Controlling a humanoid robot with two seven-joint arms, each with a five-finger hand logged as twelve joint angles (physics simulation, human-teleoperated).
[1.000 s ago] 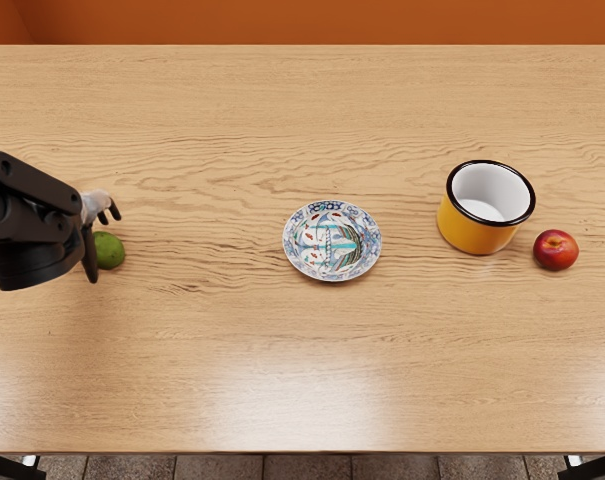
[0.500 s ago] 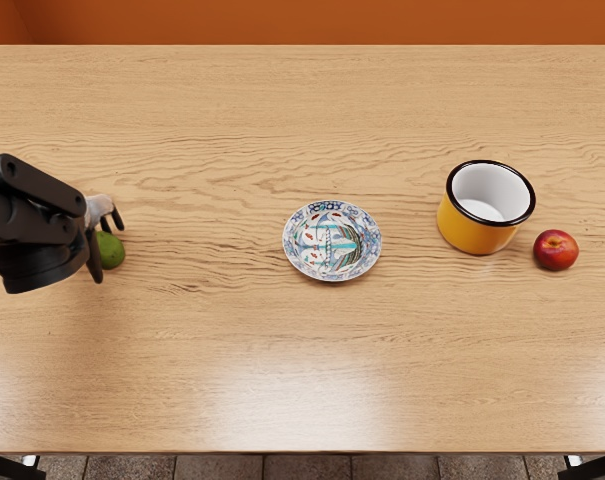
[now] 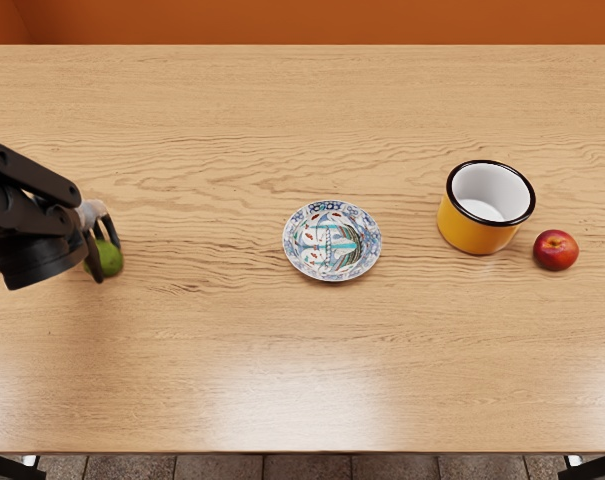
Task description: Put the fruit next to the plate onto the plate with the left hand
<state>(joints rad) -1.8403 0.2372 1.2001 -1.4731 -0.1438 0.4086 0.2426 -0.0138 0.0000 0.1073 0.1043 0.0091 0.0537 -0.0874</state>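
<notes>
Head view: wooden table [image 3: 282, 350], orange wall strip along the top edge. Containers first: one patterned plate [image 3: 292, 238] at table centre, lying flat, its whole painted face showing with no fruit on it. One yellow mug [image 3: 467, 232] with a dark rim stands upright to the right of the plate and well apart from it; only its white inside shows. Fruit count is two. One red apple [image 3: 556, 250] sits on the table just beside the mug, on its right. One green fruit [image 3: 110, 260] sits on the table at the far left, well apart from the plate. One hand is in view: the left hand [image 3: 92, 232], its arm coming in from the left edge. Its dark fingers [image 3: 113, 236] are curled over and around the green fruit, gripping it. The hand covers the fruit's left part. The fruit looks down on the tabletop, not raised.
</notes>
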